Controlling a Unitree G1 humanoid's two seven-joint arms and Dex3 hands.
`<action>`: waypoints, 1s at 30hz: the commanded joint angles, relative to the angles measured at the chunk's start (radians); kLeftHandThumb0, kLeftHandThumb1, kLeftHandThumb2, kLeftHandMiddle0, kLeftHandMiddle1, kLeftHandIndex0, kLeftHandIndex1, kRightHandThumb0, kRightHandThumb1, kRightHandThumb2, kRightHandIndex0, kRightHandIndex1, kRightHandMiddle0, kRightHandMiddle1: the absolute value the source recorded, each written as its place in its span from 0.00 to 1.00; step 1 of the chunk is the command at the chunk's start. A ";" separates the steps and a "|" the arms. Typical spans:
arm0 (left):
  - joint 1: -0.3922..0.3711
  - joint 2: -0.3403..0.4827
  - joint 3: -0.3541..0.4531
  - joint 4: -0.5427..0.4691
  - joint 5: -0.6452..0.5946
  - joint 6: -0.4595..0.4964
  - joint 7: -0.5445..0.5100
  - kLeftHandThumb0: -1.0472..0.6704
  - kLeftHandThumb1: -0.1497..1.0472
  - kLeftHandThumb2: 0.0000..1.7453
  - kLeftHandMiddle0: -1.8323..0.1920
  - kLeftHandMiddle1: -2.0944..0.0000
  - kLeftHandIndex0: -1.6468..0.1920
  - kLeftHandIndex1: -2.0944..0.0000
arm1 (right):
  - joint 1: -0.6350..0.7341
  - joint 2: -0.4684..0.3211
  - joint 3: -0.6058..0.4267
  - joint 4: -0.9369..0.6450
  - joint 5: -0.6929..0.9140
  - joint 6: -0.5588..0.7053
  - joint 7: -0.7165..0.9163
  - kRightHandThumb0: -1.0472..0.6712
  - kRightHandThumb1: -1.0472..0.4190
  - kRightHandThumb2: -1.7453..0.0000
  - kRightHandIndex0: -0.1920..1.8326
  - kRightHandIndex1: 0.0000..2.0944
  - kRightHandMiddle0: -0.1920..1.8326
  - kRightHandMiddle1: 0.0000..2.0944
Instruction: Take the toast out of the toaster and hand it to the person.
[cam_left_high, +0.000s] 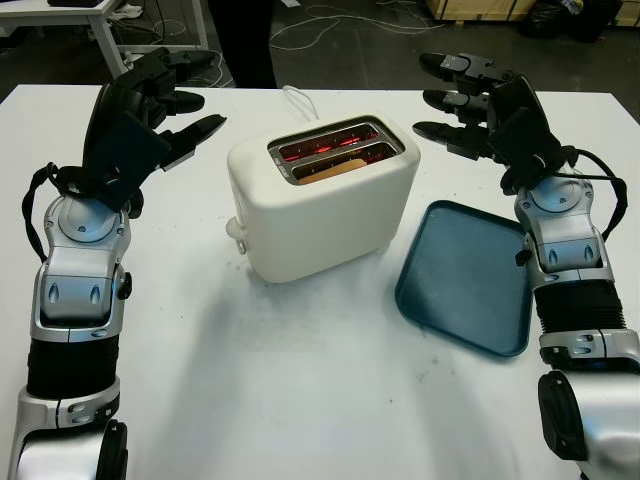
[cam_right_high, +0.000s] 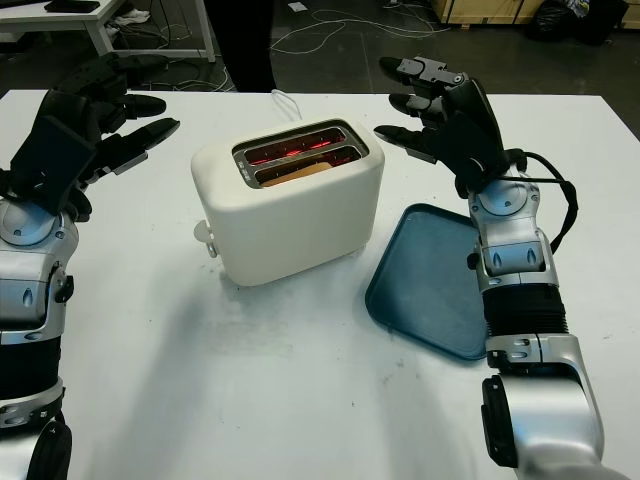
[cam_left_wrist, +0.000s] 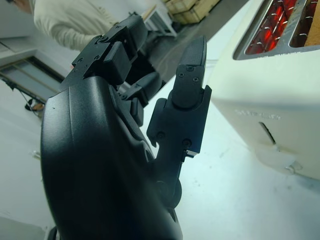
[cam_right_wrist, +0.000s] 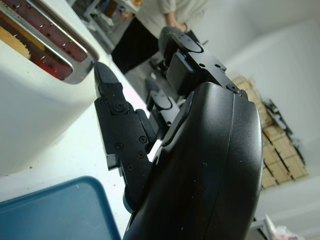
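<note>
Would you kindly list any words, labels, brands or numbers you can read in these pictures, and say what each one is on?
No text can be read anywhere.
Toaster: a faint embossed line on its side wall in the left wrist view, too blurred to read.
Tray, left hand and right hand: no markings seen.

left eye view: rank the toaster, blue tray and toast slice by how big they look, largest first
1. toaster: largest.
2. blue tray: smaller; it lies flat and is seen at a slant, so this is unsure.
3. toast slice: clearly smallest, with just its top edge visible in the front slot.
</note>
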 joint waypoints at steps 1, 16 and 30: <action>-0.006 0.001 -0.005 -0.008 0.007 0.000 0.005 0.41 0.89 0.01 0.78 0.57 0.67 0.81 | -0.015 -0.009 -0.007 0.003 0.010 0.003 0.002 0.54 0.16 1.00 0.43 0.00 0.39 0.00; -0.006 0.001 -0.004 -0.003 0.005 -0.008 0.004 0.41 0.89 0.01 0.78 0.57 0.68 0.80 | -0.010 -0.011 -0.004 -0.004 0.006 -0.002 0.004 0.53 0.16 1.00 0.42 0.00 0.39 0.00; -0.011 0.000 -0.002 -0.003 -0.005 -0.002 -0.002 0.41 0.89 0.01 0.79 0.57 0.68 0.80 | -0.007 -0.009 -0.001 -0.026 0.005 0.013 0.001 0.55 0.16 1.00 0.42 0.00 0.39 0.00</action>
